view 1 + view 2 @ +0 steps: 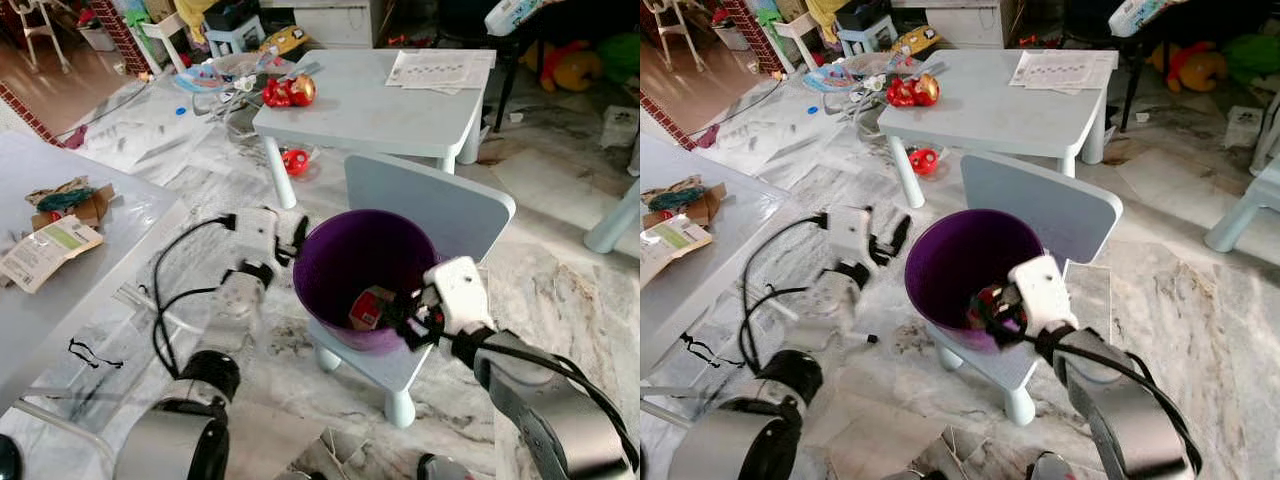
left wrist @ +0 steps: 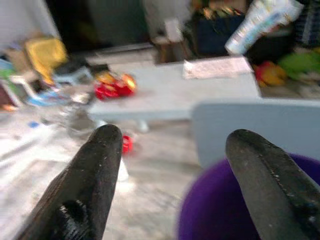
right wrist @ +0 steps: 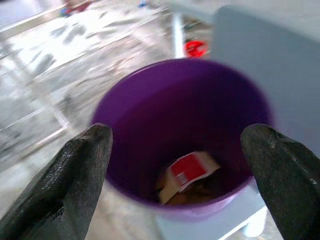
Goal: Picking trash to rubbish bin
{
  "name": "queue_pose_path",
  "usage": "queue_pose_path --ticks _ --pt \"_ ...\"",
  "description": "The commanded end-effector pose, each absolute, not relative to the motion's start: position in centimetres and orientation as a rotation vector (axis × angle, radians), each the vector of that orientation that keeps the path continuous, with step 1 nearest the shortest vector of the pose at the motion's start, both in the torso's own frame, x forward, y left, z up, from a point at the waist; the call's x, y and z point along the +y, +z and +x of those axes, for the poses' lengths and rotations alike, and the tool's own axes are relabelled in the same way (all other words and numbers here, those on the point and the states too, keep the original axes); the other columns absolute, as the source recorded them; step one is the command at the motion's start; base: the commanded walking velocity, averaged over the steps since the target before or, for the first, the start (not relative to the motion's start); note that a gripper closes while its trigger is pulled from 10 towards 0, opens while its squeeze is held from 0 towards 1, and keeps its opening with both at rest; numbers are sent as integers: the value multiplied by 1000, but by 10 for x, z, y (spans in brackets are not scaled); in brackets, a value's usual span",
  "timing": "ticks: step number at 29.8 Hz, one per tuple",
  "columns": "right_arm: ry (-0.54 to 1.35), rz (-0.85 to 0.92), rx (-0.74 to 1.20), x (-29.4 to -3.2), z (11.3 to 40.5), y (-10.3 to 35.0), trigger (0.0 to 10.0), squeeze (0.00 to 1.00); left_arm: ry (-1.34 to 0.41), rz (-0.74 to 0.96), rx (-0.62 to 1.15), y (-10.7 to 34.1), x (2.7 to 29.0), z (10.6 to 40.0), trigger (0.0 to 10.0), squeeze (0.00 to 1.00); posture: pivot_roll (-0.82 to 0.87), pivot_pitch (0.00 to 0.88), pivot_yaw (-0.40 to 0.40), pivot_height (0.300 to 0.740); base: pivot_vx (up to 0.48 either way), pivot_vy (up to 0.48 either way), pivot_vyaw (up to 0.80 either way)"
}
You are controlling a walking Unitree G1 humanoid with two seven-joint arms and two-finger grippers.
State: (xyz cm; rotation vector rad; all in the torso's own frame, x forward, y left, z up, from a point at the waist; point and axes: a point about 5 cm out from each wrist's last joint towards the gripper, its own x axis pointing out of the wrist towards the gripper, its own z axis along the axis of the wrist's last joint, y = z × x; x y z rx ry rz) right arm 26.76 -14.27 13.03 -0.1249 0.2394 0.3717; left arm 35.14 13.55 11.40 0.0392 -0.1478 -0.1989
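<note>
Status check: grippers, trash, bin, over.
Right gripper open over purple bin. Left gripper open beside its rim. Red carton lies inside. More trash on left table.

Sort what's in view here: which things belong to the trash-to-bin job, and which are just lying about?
Job:
purple bin on the small chair
red-and-white wrapper inside it
right gripper above the bin, fingers open
left gripper beside the rim, fingers open
cardboard scraps on the near table

Lying about:
red toys
printed sheet
plush toy

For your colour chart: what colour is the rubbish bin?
Purple; the rubbish bin shows best in the right wrist view.
</note>
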Motion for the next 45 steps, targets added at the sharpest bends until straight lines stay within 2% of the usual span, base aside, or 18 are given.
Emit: queue_pose_path --ticks 1,3,8,16,17,18,26,37,45 --pt "352 -125 204 -142 272 133 10000 1000 -137 53 -166 114 153 347 10000 1000 -109 90 164 740 0 0 0" --pt "345 -129 193 -142 274 134 10000 1000 -125 60 -174 114 156 345 10000 1000 -109 90 164 740 0 0 0" --pt "349 -131 129 -136 287 139 10000 1000 26 122 -232 119 185 324 10000 1000 -74 69 140 740 0 0 0" --pt "362 -132 60 -133 299 145 10000 1000 157 157 -215 122 206 306 10000 1000 -45 60 108 740 0 0 0" --pt "360 -134 51 -133 300 146 10000 1000 165 155 -214 122 207 303 10000 278 -43 59 105 740 0 0 0" --pt "359 -136 39 -133 303 149 10000 1000 175 152 -204 121 207 299 10000 0 -40 58 102 740 0 0 0" --pt "359 -135 -9 -131 312 157 10000 1000 204 132 -185 124 201 290 10000 0 -31 61 90 740 0 0 0" --pt "415 -138 -42 -122 321 162 10000 1000 291 89 -186 129 197 292 10000 0 -33 20 7 740 0 0 0" --pt "389 -128 -78 -125 325 168 10000 992 265 70 -179 132 190 295 10000 0 -40 25 18 740 0 0 0"
